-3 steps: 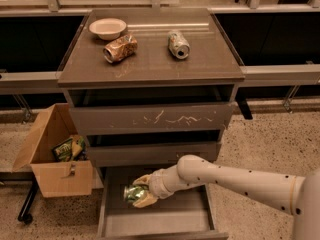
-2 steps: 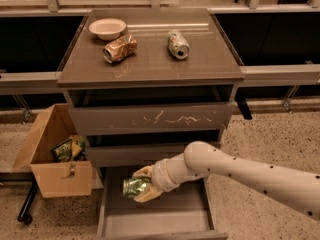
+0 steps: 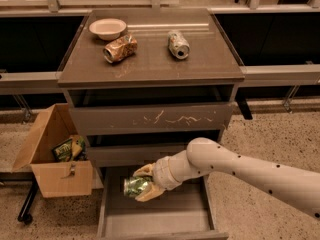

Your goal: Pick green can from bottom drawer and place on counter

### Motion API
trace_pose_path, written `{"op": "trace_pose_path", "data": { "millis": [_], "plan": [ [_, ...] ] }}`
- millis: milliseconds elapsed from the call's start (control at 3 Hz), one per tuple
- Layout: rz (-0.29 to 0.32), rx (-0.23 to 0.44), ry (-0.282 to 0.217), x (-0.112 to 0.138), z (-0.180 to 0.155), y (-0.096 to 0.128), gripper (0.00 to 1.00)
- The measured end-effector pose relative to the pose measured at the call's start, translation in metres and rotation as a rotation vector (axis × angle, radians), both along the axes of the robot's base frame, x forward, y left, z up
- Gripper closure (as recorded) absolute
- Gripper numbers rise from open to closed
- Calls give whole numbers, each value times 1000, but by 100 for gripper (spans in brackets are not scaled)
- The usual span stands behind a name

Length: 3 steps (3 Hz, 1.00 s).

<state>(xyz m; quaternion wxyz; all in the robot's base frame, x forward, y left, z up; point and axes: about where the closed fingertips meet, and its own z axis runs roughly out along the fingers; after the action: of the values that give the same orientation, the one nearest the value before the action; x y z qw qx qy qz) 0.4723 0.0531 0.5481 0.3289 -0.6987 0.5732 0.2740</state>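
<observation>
The green can point(image 3: 134, 186) is held sideways in my gripper point(image 3: 144, 183), whose pale fingers point(image 3: 149, 192) close around it above the open bottom drawer point(image 3: 155, 219). My white arm point(image 3: 240, 166) reaches in from the right, over the drawer's right side. The can hangs above the drawer's left half, just below the middle drawer front. The counter point(image 3: 150, 64) is the grey-brown cabinet top above, well higher than the can.
On the counter lie a tan-gold can point(image 3: 120, 48), a silver-white can point(image 3: 178, 44) and a pale bowl point(image 3: 107, 28). The scratched upper drawer front point(image 3: 150, 119) juts out slightly. A cardboard box point(image 3: 55, 156) with wrappers stands on the floor at left.
My gripper has moved up with the green can in it, lifting it off the drawer floor. The arm has risen with it.
</observation>
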Motion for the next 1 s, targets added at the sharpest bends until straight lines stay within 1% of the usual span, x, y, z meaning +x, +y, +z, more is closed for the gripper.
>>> {"op": "trace_pose_path", "data": {
  "millis": [333,667,1000],
  "plan": [
    [-37,25,-36,24,56,-6,100],
    [-67,16,-100,54,139,-1,100],
    [-103,9,-161,92,221,7,100]
  ]
}}
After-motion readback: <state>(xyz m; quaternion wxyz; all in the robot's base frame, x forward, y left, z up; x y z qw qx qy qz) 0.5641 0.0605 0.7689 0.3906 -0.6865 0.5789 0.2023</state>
